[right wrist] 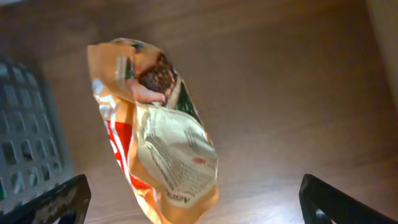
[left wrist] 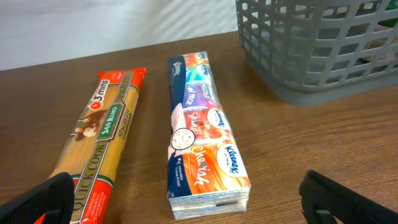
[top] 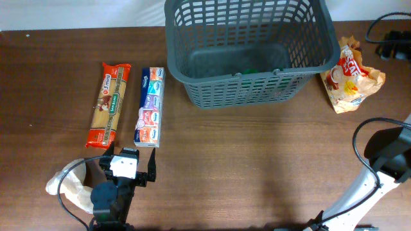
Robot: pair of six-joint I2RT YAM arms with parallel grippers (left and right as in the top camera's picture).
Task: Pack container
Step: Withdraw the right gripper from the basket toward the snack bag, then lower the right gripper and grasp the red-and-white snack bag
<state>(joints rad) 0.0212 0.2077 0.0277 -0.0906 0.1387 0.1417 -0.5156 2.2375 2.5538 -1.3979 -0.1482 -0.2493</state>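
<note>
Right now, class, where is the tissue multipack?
Overhead view: the long blue-and-orange tissue multipack lies left of the dark grey plastic basket, beside the red spaghetti packet.

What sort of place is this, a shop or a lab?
Likely a robot test bench, not a shop: a wooden table, grey shopping basket, a spaghetti pack and a tissue pack laid out nearby.

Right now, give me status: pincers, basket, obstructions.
Left pincer open, right pincer open, both empty. Basket upright, opening unobstructed. Spaghetti, tissue pack, snack bag lie outside it.
</note>
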